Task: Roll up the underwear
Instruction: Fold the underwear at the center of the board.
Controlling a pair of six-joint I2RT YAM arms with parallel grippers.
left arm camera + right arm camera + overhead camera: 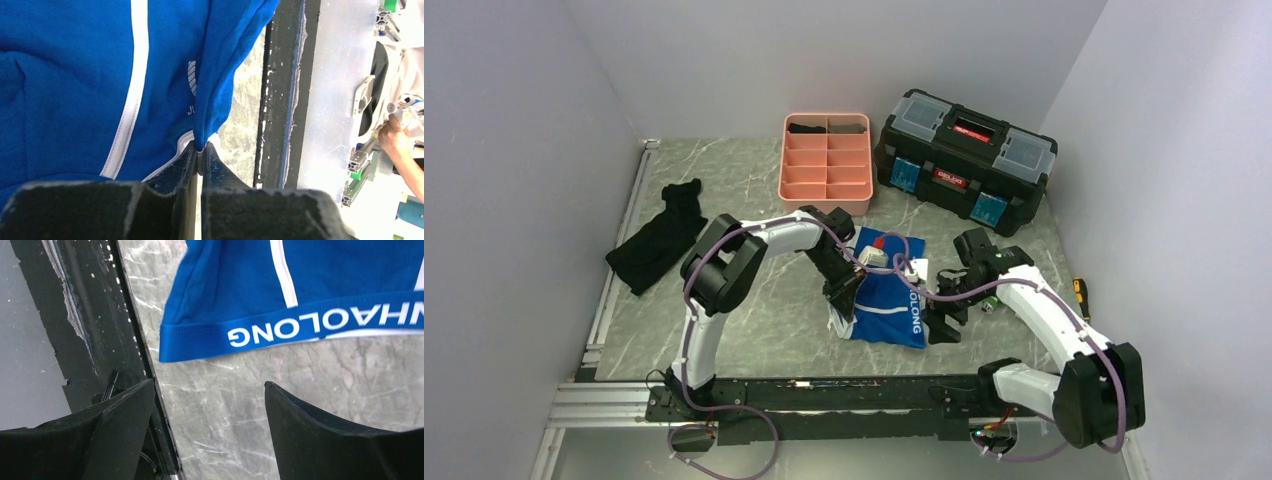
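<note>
The bright-blue underwear (892,300) with white lettering lies on the marble table between the two arms. My left gripper (846,292) is at its left edge, shut on a fold of the blue fabric (202,135), which is pinched between the fingertips in the left wrist view. My right gripper (944,322) hovers at the garment's right side, open, with only bare table between its fingers (207,405). The white-lettered waistband (300,332) lies just beyond its tips, apart from them.
A pink compartment tray (826,165) holding dark rolls stands at the back. A black toolbox (967,160) sits to its right. A black garment (659,235) lies at the far left. The black base rail (824,395) runs along the near edge.
</note>
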